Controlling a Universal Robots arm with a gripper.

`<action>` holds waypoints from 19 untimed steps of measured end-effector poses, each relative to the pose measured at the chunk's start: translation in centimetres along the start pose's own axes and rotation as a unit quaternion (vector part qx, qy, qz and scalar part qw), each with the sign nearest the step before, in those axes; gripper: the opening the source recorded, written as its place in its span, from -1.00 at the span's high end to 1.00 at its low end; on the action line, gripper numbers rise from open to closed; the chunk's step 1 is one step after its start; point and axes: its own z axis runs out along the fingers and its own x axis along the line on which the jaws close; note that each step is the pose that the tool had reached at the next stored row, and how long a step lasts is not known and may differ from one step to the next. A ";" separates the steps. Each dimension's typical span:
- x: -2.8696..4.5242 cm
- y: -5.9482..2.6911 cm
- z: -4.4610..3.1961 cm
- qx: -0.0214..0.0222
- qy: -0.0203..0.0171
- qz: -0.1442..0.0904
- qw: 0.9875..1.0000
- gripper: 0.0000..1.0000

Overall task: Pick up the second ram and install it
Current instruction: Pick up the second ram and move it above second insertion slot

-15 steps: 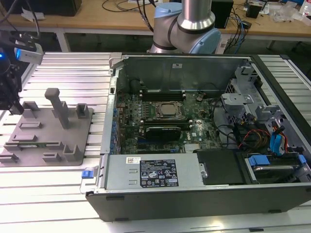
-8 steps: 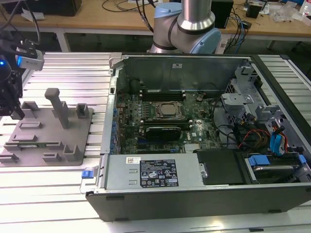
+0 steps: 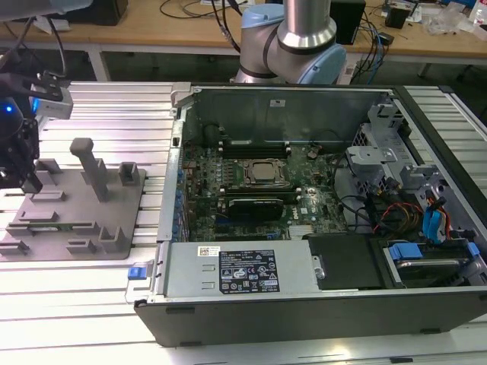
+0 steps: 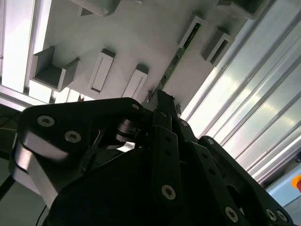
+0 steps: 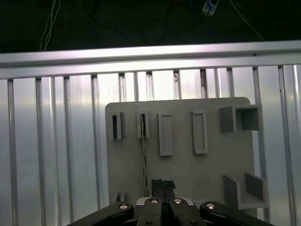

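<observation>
Green second ram lies edge-up along the holder, end beside clenched, empty claw.

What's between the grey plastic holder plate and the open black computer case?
Just a bare strip of ribbed aluminium table, seen in the exterior view.

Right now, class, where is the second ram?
The second ram sits in a slot of the grey holder tray, at the exterior view's left of the computer case, with the gripper close beside it.
</observation>
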 end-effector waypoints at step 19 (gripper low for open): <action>0.17 -0.13 2.48 -0.001 0.000 0.000 1.000 0.84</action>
